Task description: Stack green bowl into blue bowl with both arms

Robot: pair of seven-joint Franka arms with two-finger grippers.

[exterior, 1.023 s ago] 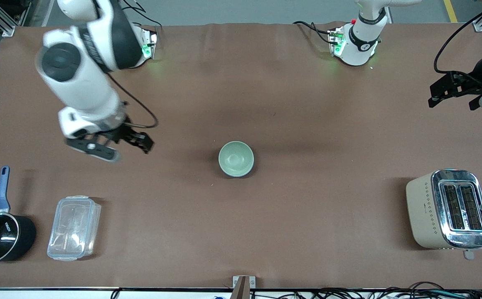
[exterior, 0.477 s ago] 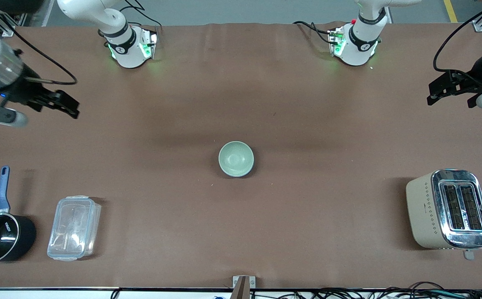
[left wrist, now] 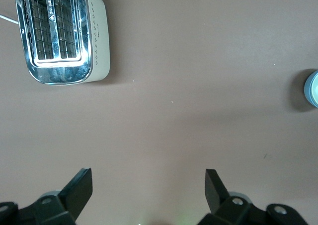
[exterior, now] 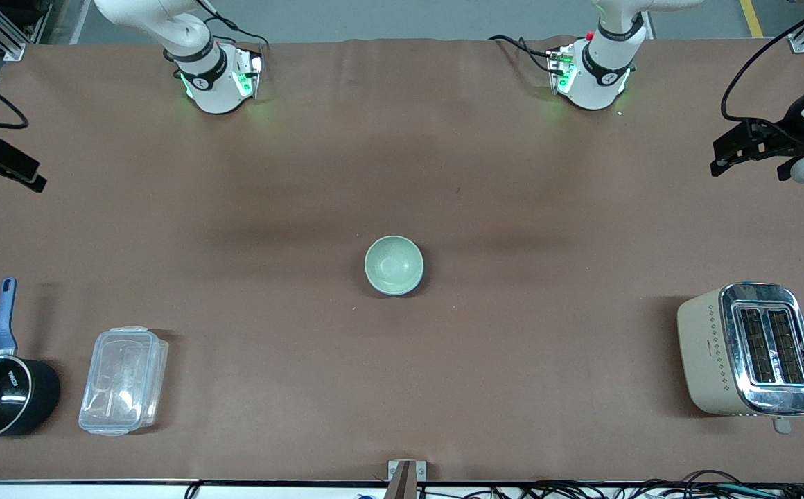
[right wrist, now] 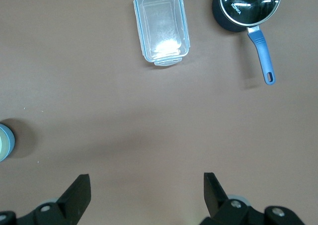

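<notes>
The green bowl (exterior: 394, 265) sat upright mid-table, nested in the blue bowl (right wrist: 4, 142), of which only a thin blue rim showed at the edge of each wrist view (left wrist: 312, 88). Nothing touched the pair.

The left gripper (exterior: 748, 149) hung over the left arm's end of the table, well apart from the bowls, which lay toward the table's middle from it and nearer the front camera. Its fingers (left wrist: 79, 187) stood wide apart with nothing between them, only bare table (left wrist: 174, 101) below. The toaster (exterior: 748, 348) stood on the table near that end, closer to the front camera than the spot under the left gripper, slots up.

The right gripper (exterior: 0, 165) hung over the right arm's end, mostly cut off by the front view's edge. Its fingers (right wrist: 78, 194) were likewise spread wide and held nothing. From the spot under it, the clear box (exterior: 123, 380) and the black pan (exterior: 1, 391) with its blue handle lay closer to the front camera, the pan nearer the table's end, the box just beside it toward the bowls.
</notes>
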